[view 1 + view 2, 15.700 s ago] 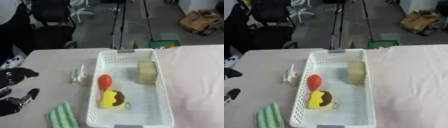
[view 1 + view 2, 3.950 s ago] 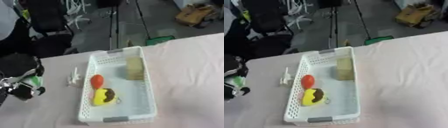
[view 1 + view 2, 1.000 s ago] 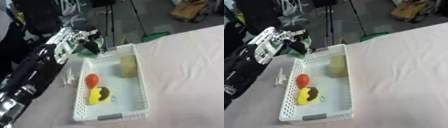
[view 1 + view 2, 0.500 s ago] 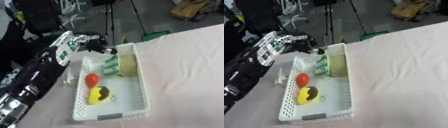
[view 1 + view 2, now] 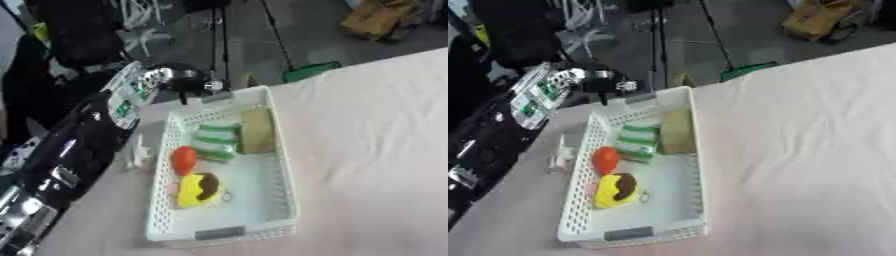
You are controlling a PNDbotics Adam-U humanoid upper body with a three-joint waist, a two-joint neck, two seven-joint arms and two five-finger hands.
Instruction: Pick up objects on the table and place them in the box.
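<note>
Four things sit in the basket [image 5: 284, 200] as I read it, and one pale thing is left outside on the table [image 5: 376, 130], which is the biggest surface here, covered in a pinkish cloth. My left arm [image 5: 74, 150] comes in from the left side and runs up alongside the basket's left wall, so it screens part of the table on that side. The white basket lies lengthwise away from me, near the table's left part.

Inside it, going by size: a tan block [image 5: 256, 131] at the far end against the right wall; a green-and-white striped cloth [image 5: 213, 141] just beside it to the left, lying slanted as if dropped rather than laid; a yellow toy [image 5: 199, 189] with a dark patch nearer me; and a red piece [image 5: 183, 158] between the toy and the cloth, by the left wall.

My left hand [image 5: 179, 81] hangs above the far left corner of the basket, holding nothing. The fingers are spread, not curled. My right hand shows nowhere.

Outside, just beside the left wall, lies a small white thing [image 5: 138, 151]; I judge it the next pick, close enough for the left hand.
</note>
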